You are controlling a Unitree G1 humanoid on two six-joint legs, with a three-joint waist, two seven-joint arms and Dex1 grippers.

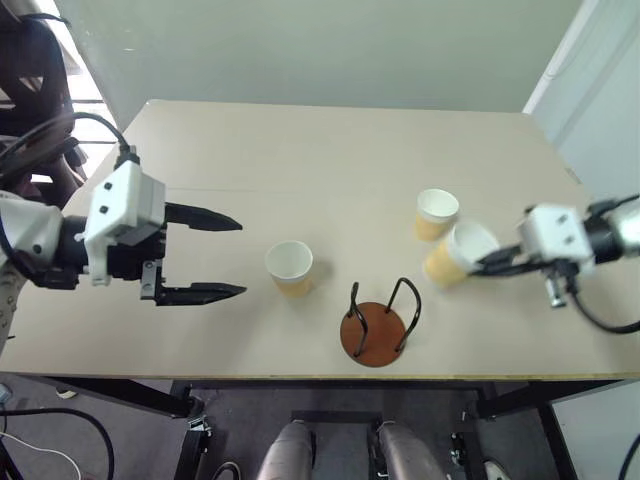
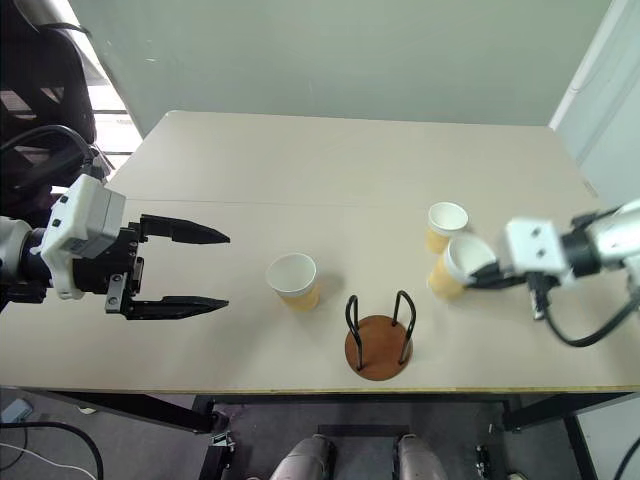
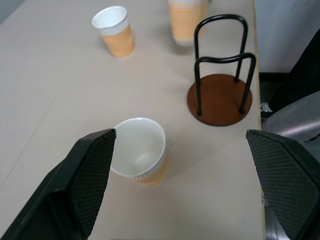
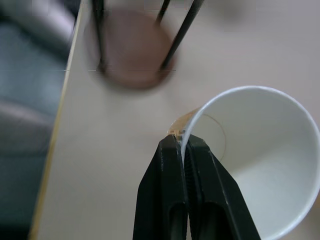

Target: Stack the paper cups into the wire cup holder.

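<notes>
Nearest the table's (image 1: 250,140) front edge stands the wire cup holder (image 1: 378,322), upright on its round reddish-brown base, with 2 black wire loops rising from it and nothing yet inside. Its open top faces straight up, so any cup must enter from above with its long axis vertical and its base downward.

A little farther back and toward the robot's left, 1 paper cup (image 1: 290,268) stands upright on the table, mouth up, apart from the holder. The left gripper (image 1: 210,255) hovers off to that cup's left with its 2 black fingers spread wide, gripping nothing; in the left wrist view this cup lies between and beyond the fingertips.

On the robot's right, the right gripper (image 2: 475,278) has its fingers pressed together on the rim wall of a second cup (image 2: 455,266), 1 finger inside and 1 outside, as the right wrist view shows. This held cup is tilted, its mouth turned toward the gripper and its tan base pointing toward the holder. It sits just to the right of the holder and somewhat behind it, so the right arm is the nearer one.

The governing relation: the holder lies to the left of and slightly in front of the held cup. Judged from this, the cup needs to be brought upright over the loops before lowering.

Farthest back, a third cup (image 1: 436,213) stands upright just behind the held one; whether they touch cannot be told.
</notes>
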